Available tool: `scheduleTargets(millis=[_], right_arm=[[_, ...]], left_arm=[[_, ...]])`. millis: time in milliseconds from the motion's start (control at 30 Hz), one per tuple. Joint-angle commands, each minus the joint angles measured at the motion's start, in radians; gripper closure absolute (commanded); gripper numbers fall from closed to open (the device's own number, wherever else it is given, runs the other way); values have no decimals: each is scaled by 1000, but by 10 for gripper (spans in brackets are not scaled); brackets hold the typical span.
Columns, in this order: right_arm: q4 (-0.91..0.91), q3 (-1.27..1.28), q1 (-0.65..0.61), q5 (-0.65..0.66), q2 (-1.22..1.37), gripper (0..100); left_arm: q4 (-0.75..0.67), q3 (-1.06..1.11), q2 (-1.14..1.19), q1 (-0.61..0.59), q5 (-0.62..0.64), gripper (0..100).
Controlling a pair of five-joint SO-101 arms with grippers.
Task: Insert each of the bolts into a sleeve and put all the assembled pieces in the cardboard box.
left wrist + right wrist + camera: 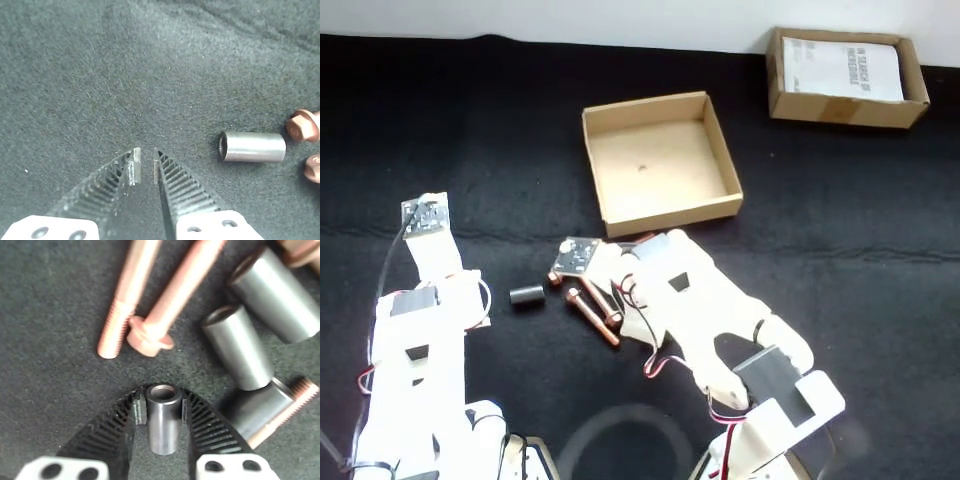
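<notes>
- The right end effector (pixel 162 410) pinches a dark metal sleeve (pixel 164 426) between its ribbed fingers (pixel 116 432). The sleeve's open bore faces the wrist camera.
- Just past that held sleeve, two copper-coloured bolts (pixel 176 292) lie side by side on the table (pixel 45 340). The flanged head of one is next to the threaded end of the other.
- Beside them lie two loose sleeves (pixel 239 349), one close to the other. A further sleeve with a bolt alongside it (pixel 265 412) lies nearest the end effector, its threaded tip poking out.
- The left end effector (pixel 146 165) is drawn almost together, with only a thin slit between the tips, and it holds nothing. It hangs over bare black table.
- A single sleeve (pixel 252 146) lies on its side off to one side of the left end effector, well clear of the fingers. Two bolt heads (pixel 303 125) sit just beyond its far end.
- From above, that lone sleeve (pixel 527 296) lies between the two arms. The pair of bolts (pixel 592 312) lies slantwise just beside the right arm's wrist (pixel 665 275).
- The open cardboard box (pixel 594 165) stands on the table just beyond the right arm, apart from the bolts and sleeves.
- A second cardboard box (pixel 840 108) with a printed sheet inside sits at the far corner, well apart from everything else.
</notes>
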Motion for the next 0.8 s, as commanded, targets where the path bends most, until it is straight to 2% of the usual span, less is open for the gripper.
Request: scheduleTargets(millis=[0, 200, 300, 500, 767], right_arm=[[-24, -4, 45, 2, 35, 991], [-21, -4, 50, -3, 33, 991], [-12, -44, 70, -61, 28, 991], [156, -338, 134, -121, 28, 991], [466, -757, 170, -144, 28, 991]], left_arm=[[-12, -2, -12, -8, -8, 934], [-12, -2, -12, -8, -8, 934], [-12, -1, -12, -8, -8, 934], [-12, -1, -12, -8, -8, 934], [-51, 16, -12, -8, -8, 934]])
